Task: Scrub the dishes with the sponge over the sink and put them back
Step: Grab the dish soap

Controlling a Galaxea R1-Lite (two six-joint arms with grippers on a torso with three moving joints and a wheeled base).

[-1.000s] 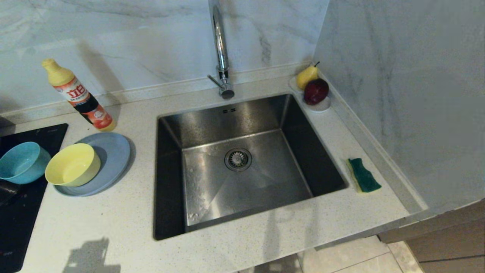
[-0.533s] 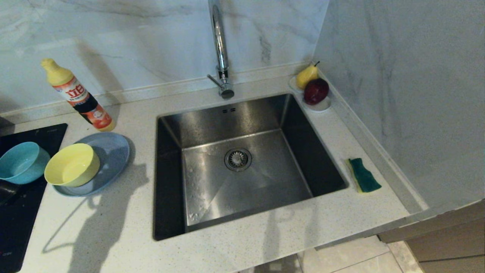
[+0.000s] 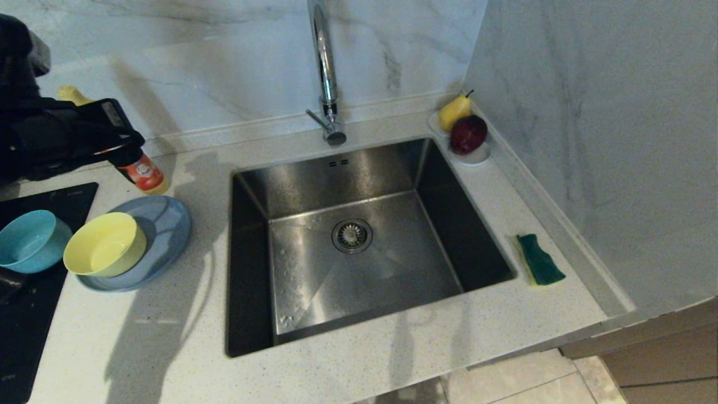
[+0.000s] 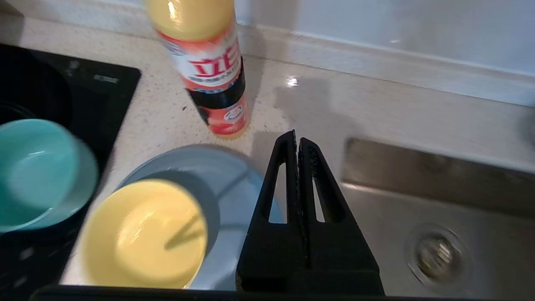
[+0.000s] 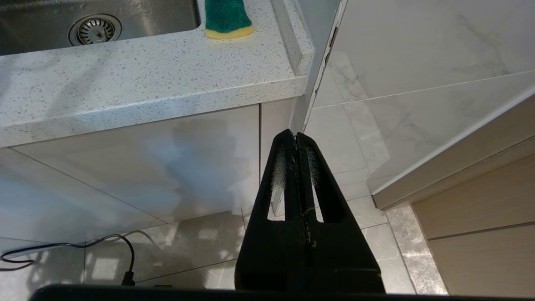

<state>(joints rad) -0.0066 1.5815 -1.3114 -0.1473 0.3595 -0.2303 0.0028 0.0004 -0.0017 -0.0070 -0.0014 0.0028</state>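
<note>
The teal bowl (image 3: 28,241) sits on the black hob. The yellow bowl (image 3: 104,244) rests on the grey-blue plate (image 3: 165,224), left of the sink (image 3: 392,264). The green and yellow sponge (image 3: 539,259) lies on the counter right of the sink. My left arm (image 3: 67,137) hangs high at the far left, over the detergent bottle. My left gripper (image 4: 296,140) is shut and empty, in the air above the counter strip between the plate (image 4: 234,175) and the sink (image 4: 418,200). My right gripper (image 5: 296,136) is shut and empty, above counter height, just beyond the front right edge of the counter.
A detergent bottle (image 3: 147,171) stands behind the plate, half hidden by my left arm. The tall chrome tap (image 3: 324,67) rises behind the sink. A white saucer with fruit (image 3: 474,157) sits in the back right corner. A marble wall bounds the counter on the right. A cable (image 5: 83,242) lies on the floor.
My left arm has moved into the head view at the upper left and now covers most of the bottle. Its shadow has spread over the counter. The dishes and sponge have not moved.
</note>
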